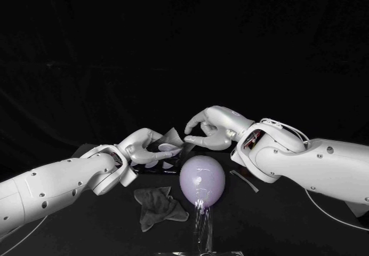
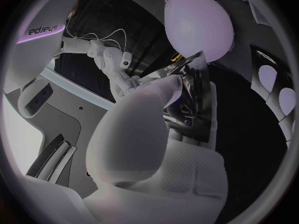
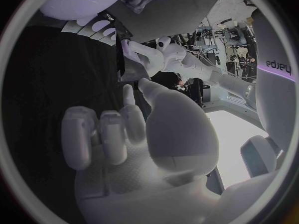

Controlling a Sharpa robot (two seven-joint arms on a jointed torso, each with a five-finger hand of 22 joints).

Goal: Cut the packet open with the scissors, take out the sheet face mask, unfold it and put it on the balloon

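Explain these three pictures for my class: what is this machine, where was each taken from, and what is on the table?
It is a robot with two white arms ending in white hands. One picture looks down from its head; the other two come from cameras at its wrists. The left hand holds the packet; the right hand hovers close by. On the black table are a pale balloon on a stand and a crumpled grey cloth.

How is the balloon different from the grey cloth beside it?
The balloon is round, smooth and shiny; the grey cloth is crumpled and dull. The balloon stands upright on a clear stand; the grey cloth lies flat on the table. Both sit side by side, near the robot.
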